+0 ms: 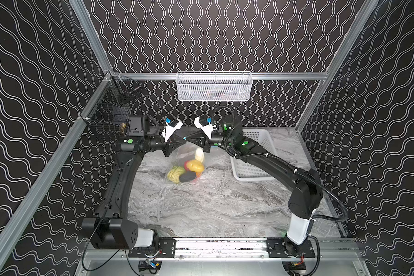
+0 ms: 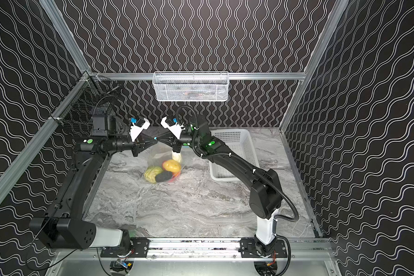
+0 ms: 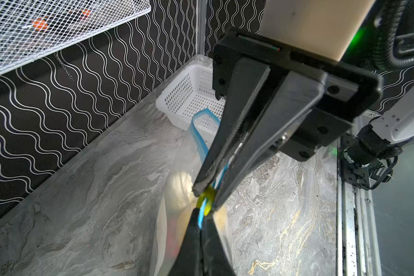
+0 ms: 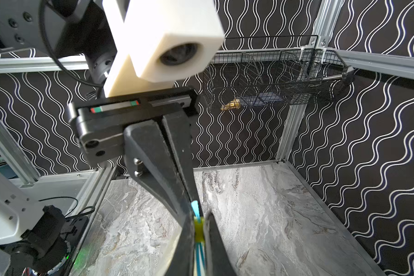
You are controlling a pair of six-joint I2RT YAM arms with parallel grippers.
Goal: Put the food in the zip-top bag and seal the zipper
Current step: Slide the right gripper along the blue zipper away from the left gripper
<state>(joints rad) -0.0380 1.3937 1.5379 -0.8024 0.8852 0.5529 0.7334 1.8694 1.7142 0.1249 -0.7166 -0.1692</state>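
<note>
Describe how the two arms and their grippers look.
The left arm and right arm are black, with a white base segment and green joint lights. A black ribbed cable runs along the right one. The left gripper and right gripper have long black tapering fingers under a white camera mount.

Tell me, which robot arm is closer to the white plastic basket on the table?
Right. The right arm reaches across the white basket's near side; the left arm stays well away, beyond the bag, on the table's opposite side.
</note>
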